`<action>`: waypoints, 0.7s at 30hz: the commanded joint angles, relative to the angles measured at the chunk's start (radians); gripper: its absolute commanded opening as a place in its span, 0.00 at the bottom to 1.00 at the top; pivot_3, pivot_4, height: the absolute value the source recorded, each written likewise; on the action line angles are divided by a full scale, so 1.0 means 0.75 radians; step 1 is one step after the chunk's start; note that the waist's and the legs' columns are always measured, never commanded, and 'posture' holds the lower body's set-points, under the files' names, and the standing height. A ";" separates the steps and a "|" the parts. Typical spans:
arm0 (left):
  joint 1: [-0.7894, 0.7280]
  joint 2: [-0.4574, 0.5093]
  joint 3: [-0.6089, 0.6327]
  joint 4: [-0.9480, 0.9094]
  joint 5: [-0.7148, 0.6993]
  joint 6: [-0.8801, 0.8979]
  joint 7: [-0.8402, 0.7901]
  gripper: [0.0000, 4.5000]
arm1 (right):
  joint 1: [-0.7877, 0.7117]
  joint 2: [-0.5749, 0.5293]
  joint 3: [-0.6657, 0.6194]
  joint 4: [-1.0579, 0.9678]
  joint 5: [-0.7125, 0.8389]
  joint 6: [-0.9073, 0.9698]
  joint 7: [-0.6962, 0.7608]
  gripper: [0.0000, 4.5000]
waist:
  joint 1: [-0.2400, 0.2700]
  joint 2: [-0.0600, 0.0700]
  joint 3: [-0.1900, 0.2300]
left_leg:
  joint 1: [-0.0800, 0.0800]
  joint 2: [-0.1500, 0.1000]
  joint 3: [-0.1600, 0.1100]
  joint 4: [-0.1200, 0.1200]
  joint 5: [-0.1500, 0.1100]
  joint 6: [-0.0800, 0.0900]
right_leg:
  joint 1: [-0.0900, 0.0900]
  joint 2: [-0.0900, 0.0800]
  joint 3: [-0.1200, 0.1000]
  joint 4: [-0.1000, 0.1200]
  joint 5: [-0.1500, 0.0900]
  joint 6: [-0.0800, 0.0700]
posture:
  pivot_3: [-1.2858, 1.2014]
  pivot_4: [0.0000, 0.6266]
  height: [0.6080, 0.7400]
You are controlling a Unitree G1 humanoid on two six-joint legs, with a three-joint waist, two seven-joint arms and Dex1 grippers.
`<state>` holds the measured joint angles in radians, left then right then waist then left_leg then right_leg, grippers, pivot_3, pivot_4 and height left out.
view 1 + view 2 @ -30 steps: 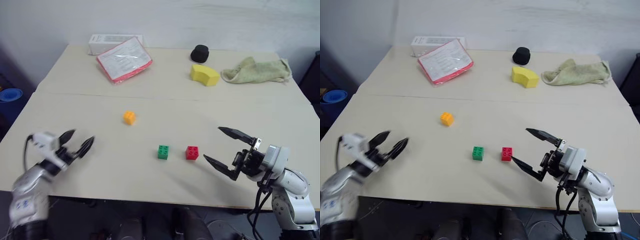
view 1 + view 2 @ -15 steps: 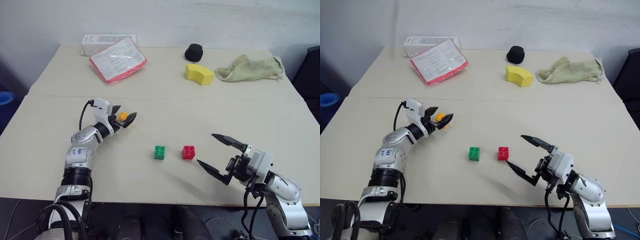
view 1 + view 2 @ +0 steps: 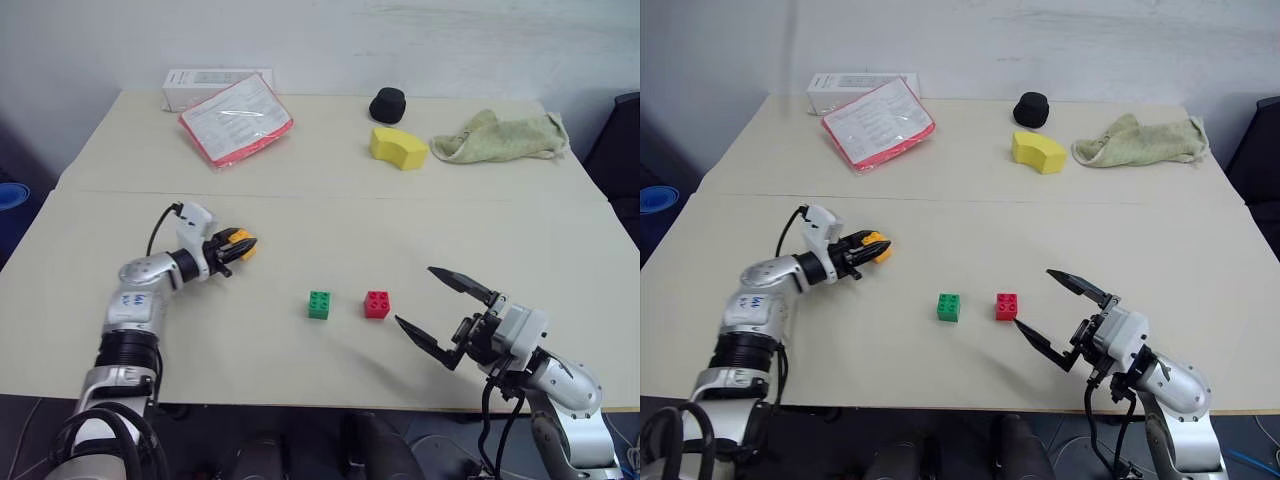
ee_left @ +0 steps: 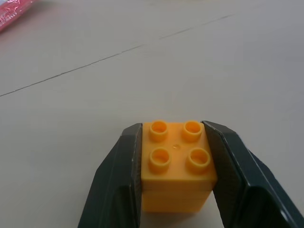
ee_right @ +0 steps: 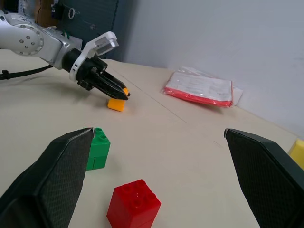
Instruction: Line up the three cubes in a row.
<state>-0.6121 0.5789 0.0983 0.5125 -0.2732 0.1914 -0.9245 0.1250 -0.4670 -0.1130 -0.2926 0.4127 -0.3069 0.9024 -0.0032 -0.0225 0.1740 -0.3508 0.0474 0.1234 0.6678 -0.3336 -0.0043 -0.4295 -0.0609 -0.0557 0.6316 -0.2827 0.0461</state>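
Now clamped: left gripper (image 4: 175, 190) closed on orange-yellow brick (image 3: 239, 240), open around it half a second ago. Brick well left of and behind green brick (image 3: 320, 304); red brick (image 3: 377, 304) just right of green. Right gripper (image 3: 445, 312) spread wide, empty, right of red. Probably ready for carrying into line.

Even, soft indoor light falls from above on the pale table (image 3: 330, 210), bright enough that every colour reads clearly and no glare spots show, while the room beyond the table's left edge sinks into dim blue-grey. Shadows are faint and short: a soft smear lies on the tabletop under the right gripper (image 3: 447, 310) near the front edge, and small dark patches hug the green cube (image 3: 320, 304) and red cube (image 3: 377, 304). In the left wrist view the orange-yellow cube (image 4: 176, 164) is sharp while the far tabletop softens, and in the right wrist view the near fingers (image 5: 52, 183) look large and slightly soft.
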 commanded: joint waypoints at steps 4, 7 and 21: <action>-0.068 0.144 -0.197 0.027 0.004 -0.393 -0.764 0.33 | -0.015 -0.052 -0.019 0.009 0.059 -0.023 0.079 1.00 | 0.007 0.000 0.000 | 0.000 -0.001 0.001 0.000 0.000 0.001 | 0.001 0.000 0.000 -0.002 0.000 0.000 | 0.52 0.24 1.00; -0.105 0.125 -0.239 0.114 0.006 -0.518 -0.901 0.33 | -0.017 -0.069 -0.032 0.026 0.071 -0.023 0.102 1.00 | 0.005 0.000 0.000 | -0.001 -0.001 0.000 0.002 -0.001 0.002 | 0.001 0.000 0.000 -0.002 0.000 0.000 | 0.52 0.24 1.00; -0.191 0.050 -0.413 0.378 -0.013 -0.699 -0.920 0.33 | 0.041 -0.088 -0.061 0.008 0.063 -0.020 0.098 1.00 | 0.000 0.000 0.000 | -0.002 0.000 0.000 0.004 -0.001 0.003 | 0.000 0.000 0.001 0.000 0.000 0.000 | 0.52 0.24 1.00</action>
<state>-0.7590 0.5988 -0.1958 0.8053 -0.2656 -0.3366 -1.5025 0.1567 -0.5213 -0.1270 -0.2623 0.4432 -0.3073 0.9780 -0.0035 -0.0224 0.1741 -0.3519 0.0472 0.1234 0.6710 -0.3347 -0.0018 -0.4292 -0.0606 -0.0552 0.6317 -0.2828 0.0461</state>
